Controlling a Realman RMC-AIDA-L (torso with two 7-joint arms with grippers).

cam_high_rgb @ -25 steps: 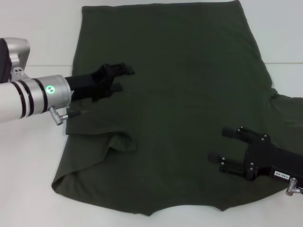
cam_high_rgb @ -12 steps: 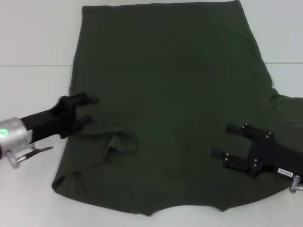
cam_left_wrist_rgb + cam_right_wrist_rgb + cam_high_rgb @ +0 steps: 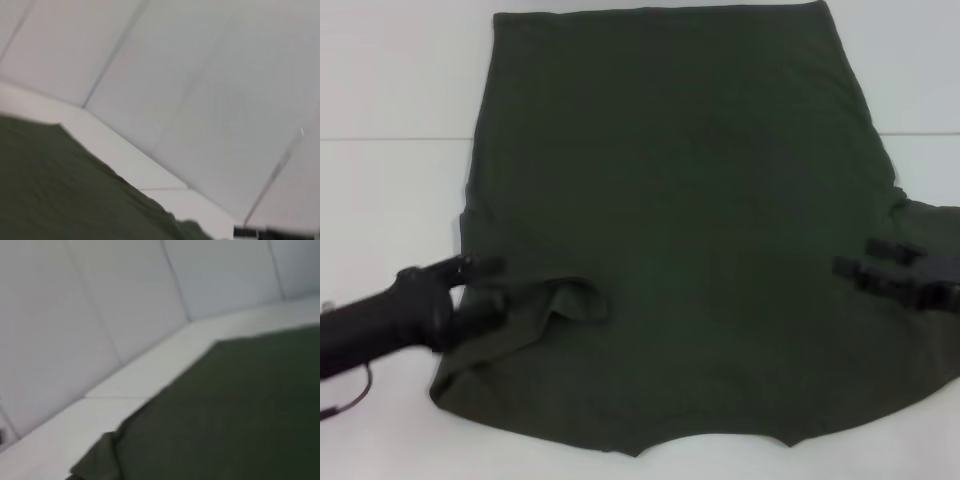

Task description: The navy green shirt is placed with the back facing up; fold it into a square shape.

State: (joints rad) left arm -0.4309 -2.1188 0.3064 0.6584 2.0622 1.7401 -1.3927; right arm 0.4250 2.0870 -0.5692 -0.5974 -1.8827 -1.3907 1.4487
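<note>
The navy green shirt (image 3: 680, 220) lies flat on the white table, plain back up, far bigger than the grippers. Its left sleeve is folded inward as a rumpled flap (image 3: 575, 298); the right sleeve (image 3: 930, 225) sticks out to the right. My left gripper (image 3: 485, 283) is well above the shirt's near left edge, beside that flap, open and empty. My right gripper (image 3: 865, 258) is over the shirt's right side near the sleeve, open and empty. The shirt also shows in the left wrist view (image 3: 60, 195) and the right wrist view (image 3: 240, 415).
The white table (image 3: 390, 190) surrounds the shirt, with bare surface on the left and at the far right (image 3: 920, 90). The shirt's neckline lies at the near side.
My left gripper has drawn back from the shirt's middle left toward the near left edge. My right gripper has drawn back to the right. The shirt has not moved.
</note>
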